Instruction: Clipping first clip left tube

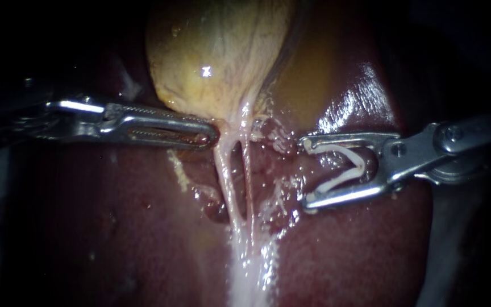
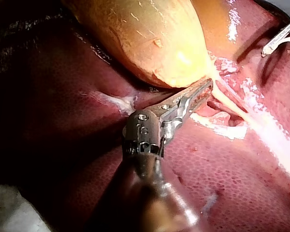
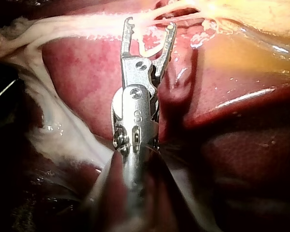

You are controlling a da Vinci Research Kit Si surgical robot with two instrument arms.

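Left instrument [image 1: 211, 135]: end effector closed on the gallbladder [image 1: 217, 57] neck. Right instrument [image 1: 307, 171]: end effector spread wide, cradling a white clip [image 1: 342, 180], just short of both tubes on the liver [image 1: 115, 227]. The left tube [image 1: 224, 176] lies beyond the right tube [image 1: 246, 170]. Best to slip one clip leg through their gap and straddle the left tube alone.

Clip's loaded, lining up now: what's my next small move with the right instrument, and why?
Probably ease the right instrument toward the left tube: its open clip lies short of it, not yet around it. The left instrument grips the gallbladder at its neck.
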